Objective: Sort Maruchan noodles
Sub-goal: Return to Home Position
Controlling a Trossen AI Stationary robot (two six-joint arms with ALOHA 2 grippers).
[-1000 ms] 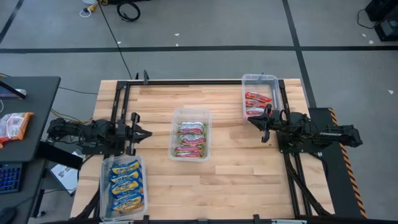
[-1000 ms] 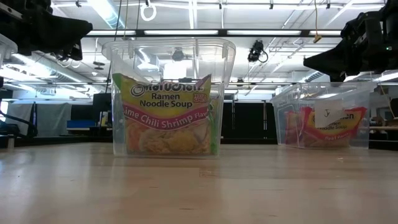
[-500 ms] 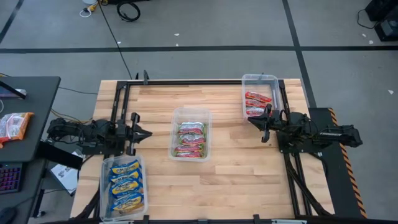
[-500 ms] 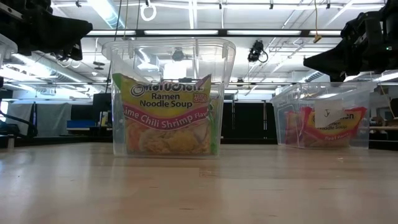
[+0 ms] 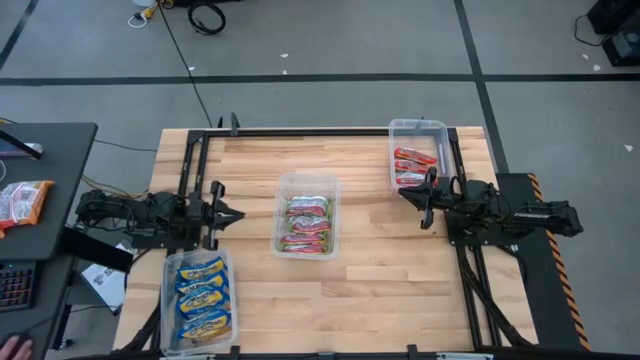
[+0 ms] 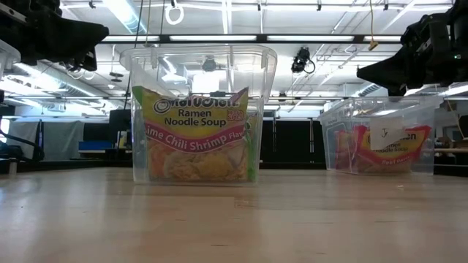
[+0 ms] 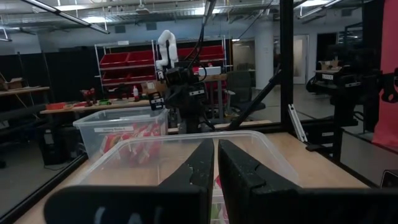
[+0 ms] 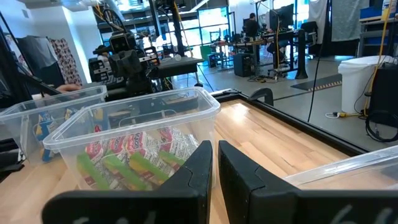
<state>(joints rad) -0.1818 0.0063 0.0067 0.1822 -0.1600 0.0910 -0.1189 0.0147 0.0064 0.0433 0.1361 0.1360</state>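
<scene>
Near-left corner of bench (image 5: 380, 270), low camera's side: blue-and-yellow Maruchan packets (image 5: 203, 298) laid in row inside clear tub (image 5: 165, 300). Bench centre: green-pink Lime Chili Shrimp packets (image 5: 306, 222) in second tub (image 5: 307, 178). Far-right corner: red-and-white packets (image 5: 413, 165) in third tub (image 5: 418, 133). Left pincer (image 5: 228, 215) at left edge, raised off bench, between clear tub and second tub; fingers narrow, almost touching, holding nothing. Right pincer (image 5: 408, 194) at right edge, just beside third tub's near end; fingers equally narrow, empty. Both pincers point toward bench centre.
</scene>
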